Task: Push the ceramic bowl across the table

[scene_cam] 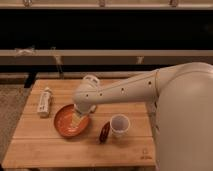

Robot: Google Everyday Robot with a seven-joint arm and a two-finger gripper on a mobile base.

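Observation:
The ceramic bowl (68, 121) is wide, shallow and orange-red, and sits left of centre on the light wooden table (40, 145). My white arm reaches in from the right, and the gripper (77, 117) hangs well above the bowl's right half, not touching it. The arm's wrist hides the gripper's upper part.
A small white cup (120, 125) stands right of the bowl, with a small dark red-brown object (104, 132) between them. A white bottle-like item (45, 102) lies at the table's left. A dark railing runs behind the table. My arm's bulk covers the table's right edge.

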